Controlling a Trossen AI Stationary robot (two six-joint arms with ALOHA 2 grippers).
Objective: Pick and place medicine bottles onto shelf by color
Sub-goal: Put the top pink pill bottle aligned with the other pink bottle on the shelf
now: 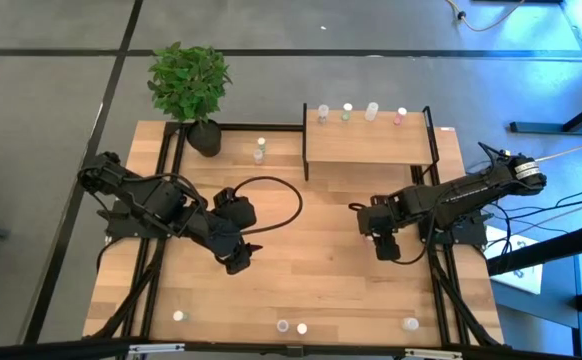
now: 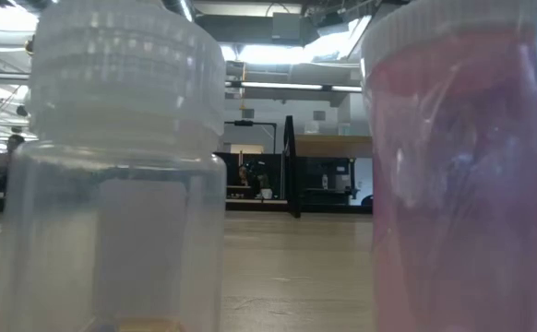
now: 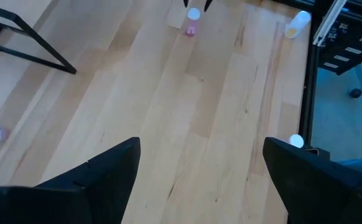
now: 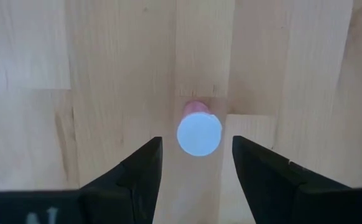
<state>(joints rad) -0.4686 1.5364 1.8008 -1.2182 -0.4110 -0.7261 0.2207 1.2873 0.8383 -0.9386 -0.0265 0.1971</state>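
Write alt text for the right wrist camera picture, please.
A small bottle with a pale cap and pink contents stands upright on the light-wood tabletop, seen from straight above. The right gripper has its dark jaws open on either side, not touching it.

Even, bright overhead light falls on the bench (image 1: 301, 270), and the plant (image 1: 187, 80) and the left tool (image 1: 239, 262) throw only short, soft shadows beside them. In the low view two bottles pressed against the lens, a clear one (image 2: 112, 175) and a pinkish one (image 2: 462, 175), are at most somewhat soft, while ceiling strip lights (image 2: 278, 86) behind them glare white. Just ahead of the right tool (image 4: 196, 165) a bottle cap (image 4: 199, 134) looks washed out, perhaps from glare, and the near fingers (image 4: 137, 171) are soft.
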